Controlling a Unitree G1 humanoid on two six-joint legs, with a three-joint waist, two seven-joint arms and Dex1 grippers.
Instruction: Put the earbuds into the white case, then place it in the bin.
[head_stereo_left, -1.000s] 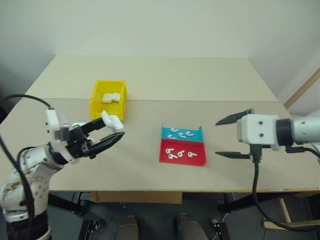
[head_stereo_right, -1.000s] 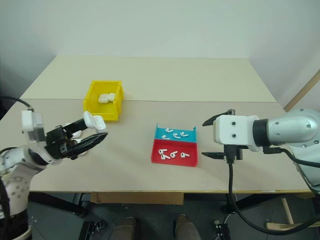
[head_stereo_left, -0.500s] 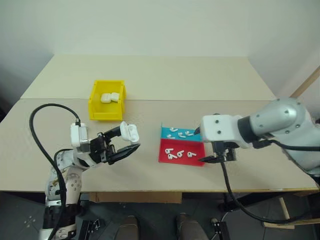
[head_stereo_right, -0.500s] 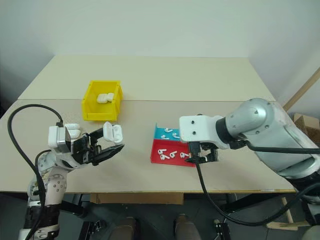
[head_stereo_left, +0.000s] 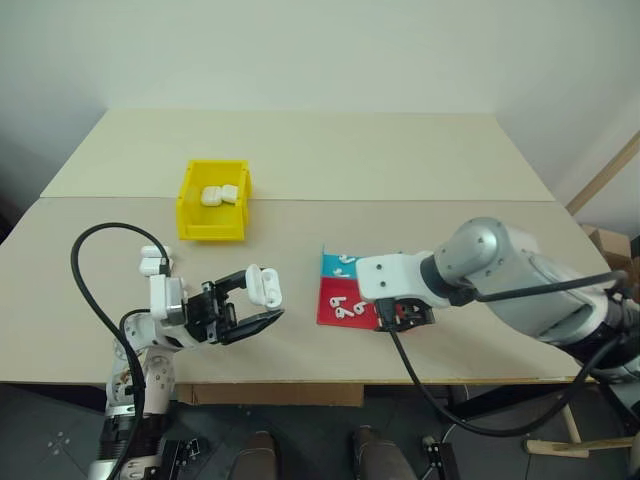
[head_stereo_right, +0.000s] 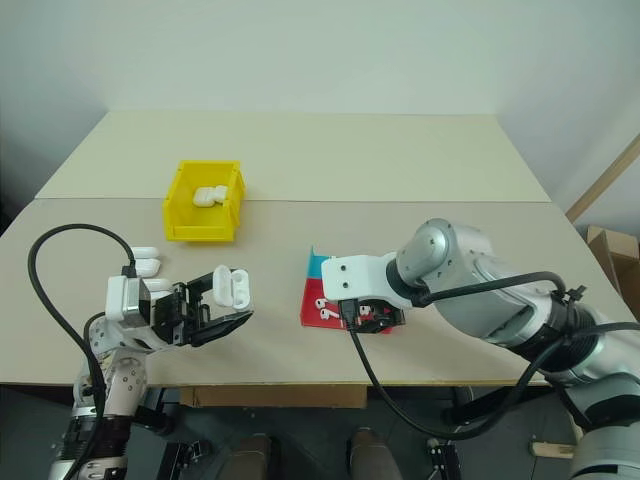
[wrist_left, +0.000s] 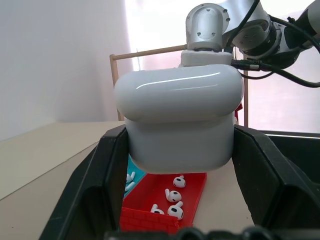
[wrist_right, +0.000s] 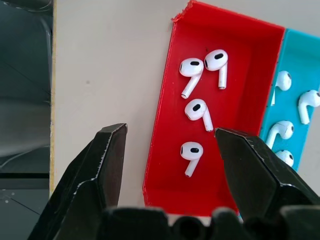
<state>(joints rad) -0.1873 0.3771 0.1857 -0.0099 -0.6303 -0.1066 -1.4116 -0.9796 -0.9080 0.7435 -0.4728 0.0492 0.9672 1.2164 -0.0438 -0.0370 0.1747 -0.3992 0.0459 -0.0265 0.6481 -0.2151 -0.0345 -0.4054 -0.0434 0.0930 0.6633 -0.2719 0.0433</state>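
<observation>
Your table (head_stereo_left: 400, 160) held the yellow bin (head_stereo_left: 213, 212) on its left half, two white cases lying inside it, well apart from everything else. Right of centre sat the red tray (wrist_right: 235, 75) with the blue tray (wrist_right: 300, 60) touching its far side, both carrying loose earbuds (wrist_right: 196, 109).

Your left gripper (head_stereo_left: 256, 303) was clenched on the white case (head_stereo_left: 265, 286), held above the near left part of the table, clear of the surface. In the left wrist view the case (wrist_left: 180, 120) sat between the two fingers with its lid open, folded back toward the wrist, and its long axis ran across from finger to finger. Two more cases (head_stereo_right: 143, 260) lay on the table just beyond that arm.

Your right gripper (wrist_right: 172, 150) hung over the red tray's near edge with its jaws parted and nothing between them.

Risks, as I judged them: the gripper straddled the tray wall rather than a bud, so closing there could nip the wall and tip the tray. The buds lay close together, so you could catch two or flick one out. The case's lid was open, so a bud could go in.
</observation>
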